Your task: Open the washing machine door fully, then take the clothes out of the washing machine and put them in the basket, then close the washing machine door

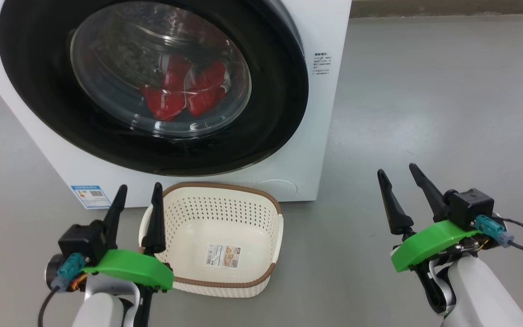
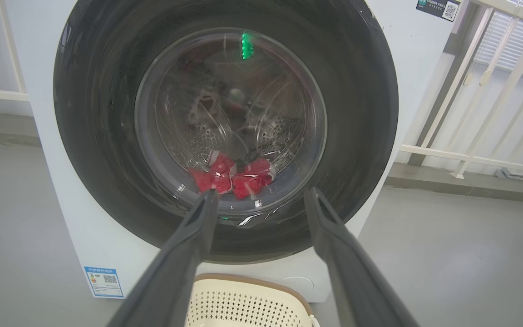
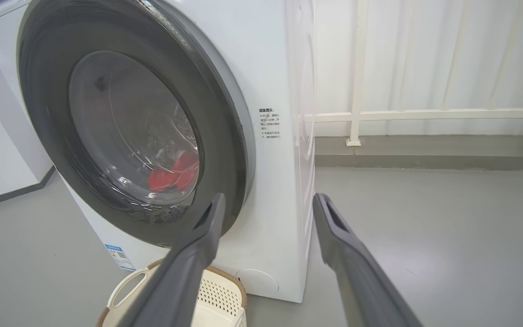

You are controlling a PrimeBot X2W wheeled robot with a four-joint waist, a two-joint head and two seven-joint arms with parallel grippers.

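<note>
Standing spread wide, the left gripper and right gripper hold nothing. Just beyond the left gripper, the basket sits on the floor, its paper label illegible. Behind it, the washing machine door is shut, with the clothes in the drum behind the glass. A blue sticker marks the lower front of the washing machine. The left wrist view adds a dark QR label; the right wrist view adds a white railing.

Left pincer: black fingers; green guard
</note>
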